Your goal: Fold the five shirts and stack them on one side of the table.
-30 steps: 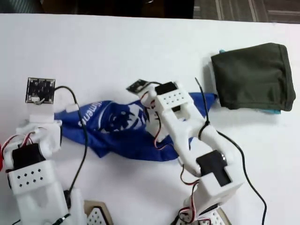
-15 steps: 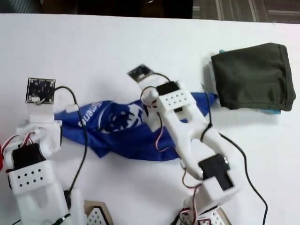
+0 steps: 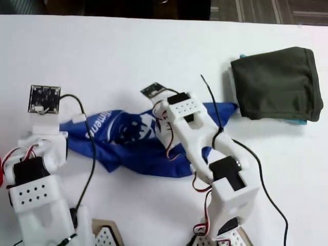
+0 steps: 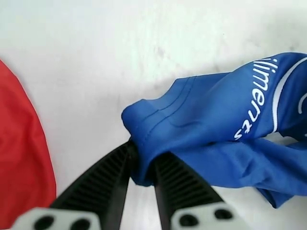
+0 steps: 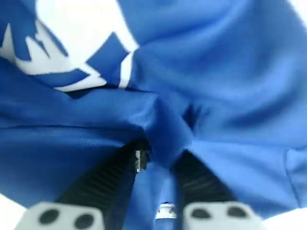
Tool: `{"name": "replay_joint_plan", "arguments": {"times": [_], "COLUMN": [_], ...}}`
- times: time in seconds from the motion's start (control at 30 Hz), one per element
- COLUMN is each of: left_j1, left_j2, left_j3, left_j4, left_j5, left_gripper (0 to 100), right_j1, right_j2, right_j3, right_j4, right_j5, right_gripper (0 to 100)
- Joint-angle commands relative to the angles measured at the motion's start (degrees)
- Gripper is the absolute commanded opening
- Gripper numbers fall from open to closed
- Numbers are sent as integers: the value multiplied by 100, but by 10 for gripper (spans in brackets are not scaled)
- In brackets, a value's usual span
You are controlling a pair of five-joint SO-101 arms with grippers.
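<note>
A blue shirt (image 3: 128,138) with a white print lies crumpled across the table's middle. My left gripper (image 4: 142,165) is shut on the blue shirt's (image 4: 216,124) left end, with a fold of cloth pinched between its black fingers (image 4: 103,177). The left arm (image 3: 38,169) stands at the table's near left. My right gripper (image 5: 158,155) is shut on a bunched fold of the blue shirt (image 5: 206,72) near its right half; the right arm (image 3: 205,148) leans over the cloth there. A folded dark green shirt (image 3: 277,84) lies at the far right on top of a teal one (image 3: 298,122).
A red shirt (image 4: 21,153) lies on the table close beside my left gripper. The white table (image 3: 102,56) stretches bare behind the blue shirt. Cables (image 3: 89,164) hang along both arms.
The right arm has shifted slightly left and nearer over the blue shirt, after rising a little half a second ago. The left arm and the folded stack have stayed put.
</note>
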Motion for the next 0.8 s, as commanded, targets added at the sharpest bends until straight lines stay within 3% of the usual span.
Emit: {"name": "replay_joint_plan", "arguments": {"times": [0.0, 0.4, 0.6, 0.77], "left_j1": [62, 79, 79, 79], "left_j2": [-97, -70, -70, -70], "left_j3": [-22, -13, -13, -13], "left_j4": [-88, -79, -79, -79], "left_j5": [-44, -44, -44, -44], "left_gripper": [25, 25, 25, 25], "right_j1": [277, 963, 831, 664], "right_j2": [-303, -3029, -3336, -3371], "right_j3": [-422, -949, -747, 273], "right_j4": [163, 1226, 1437, 1191], "right_j5": [-62, 360, 422, 431], "right_gripper": [13, 18, 18, 18]}}
